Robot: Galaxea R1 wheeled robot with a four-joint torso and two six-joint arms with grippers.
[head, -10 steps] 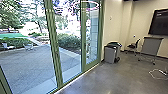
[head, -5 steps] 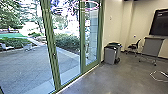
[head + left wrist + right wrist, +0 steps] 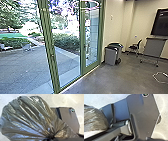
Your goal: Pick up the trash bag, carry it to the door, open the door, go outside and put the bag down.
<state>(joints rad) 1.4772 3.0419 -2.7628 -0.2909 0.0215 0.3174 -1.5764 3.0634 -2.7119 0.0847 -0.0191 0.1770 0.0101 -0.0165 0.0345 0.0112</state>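
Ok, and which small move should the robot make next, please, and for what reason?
I would probably drive slowly a little nearer to the green-framed glass front. The trash bag shows in the left wrist view, gathered together at its neck, and the paved yard, where it seems meant to go, lies beyond that glass.

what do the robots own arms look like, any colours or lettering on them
The right wrist view shows a jointed, grey bar with a shiny, silvery ring. Beside it is a wide, dark plate, also the robot's, with a round fitting. I can't make out any lettering.
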